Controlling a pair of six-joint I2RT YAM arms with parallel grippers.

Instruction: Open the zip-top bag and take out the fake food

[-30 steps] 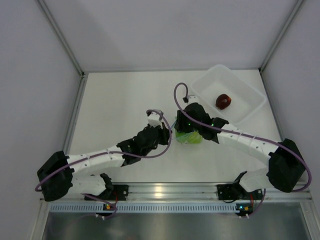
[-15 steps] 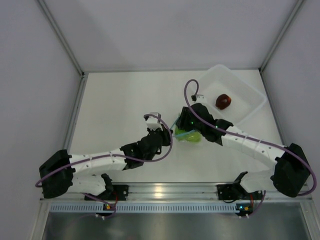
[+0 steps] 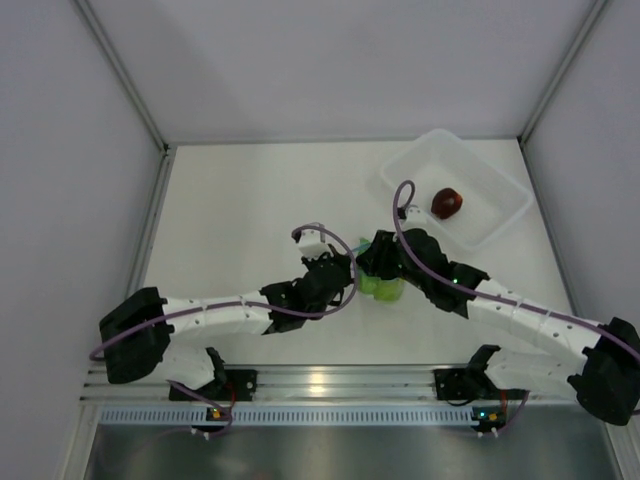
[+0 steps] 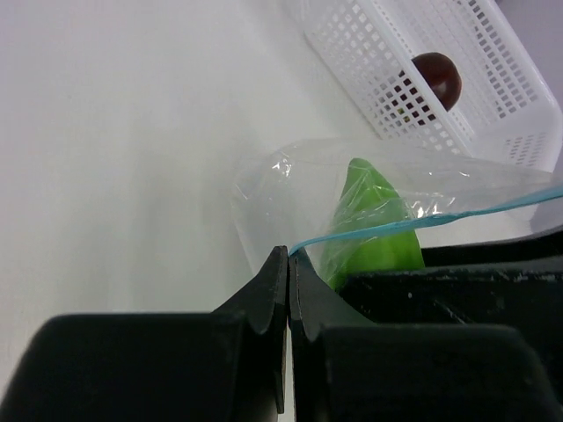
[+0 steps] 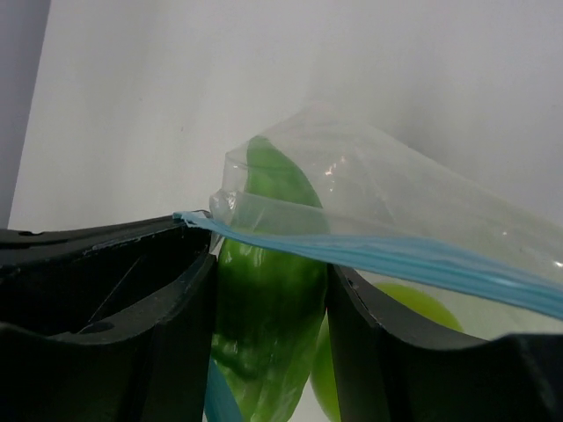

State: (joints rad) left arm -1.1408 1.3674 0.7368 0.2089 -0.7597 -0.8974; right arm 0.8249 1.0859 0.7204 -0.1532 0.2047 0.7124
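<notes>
I see both arms meeting near the middle of the white table [image 3: 240, 220]. The zip-top bag [image 3: 382, 289] sits between them, near and left of the white perforated tray [image 3: 410, 160] that stands at the far right.

My left gripper [image 4: 288, 260] is fully closed. Its two black fingertips are pressed together on the left end of the bag's light blue zipper strip [image 4: 422, 220]. From there the strip runs off to the right.

My right gripper [image 5: 271, 272] comes in from the right and is closed around the elongated green fruit [image 5: 264, 352]. One finger lies against each side of it, and the blue strip crosses just above. I cannot tell whether those fingers are inside the bag or pressing through the plastic.

Just right of the green fruit, the round yellow-green apple [image 5: 422, 303] shows through the clear crinkled film.

The dark red fruit [image 3: 446, 202] lies alone in the tray, well apart from the bag.
</notes>
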